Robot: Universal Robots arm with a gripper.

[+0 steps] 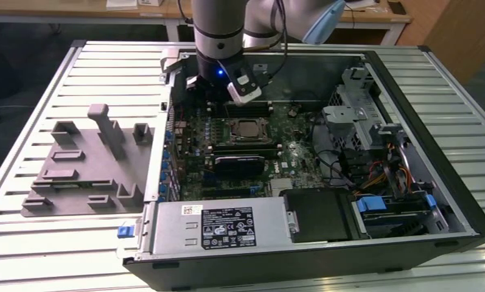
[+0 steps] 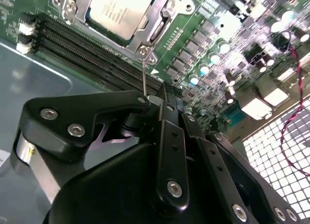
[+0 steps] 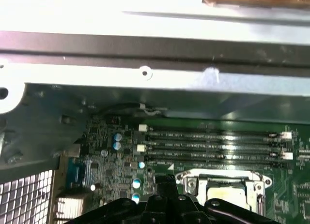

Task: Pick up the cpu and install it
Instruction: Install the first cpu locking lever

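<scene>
The cpu (image 1: 246,129) already sits in its socket (image 2: 160,25) on the board, so placing looks done. The hand (image 2: 167,105) hovers just beside it, fingers together, holding nothing

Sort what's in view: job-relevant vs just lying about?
Job:
cpu, seated in the socket
socket frame
gripper, near the socket, holding nothing

Lying about:
grey fixture beside the case
power supply
RAM slots
</scene>
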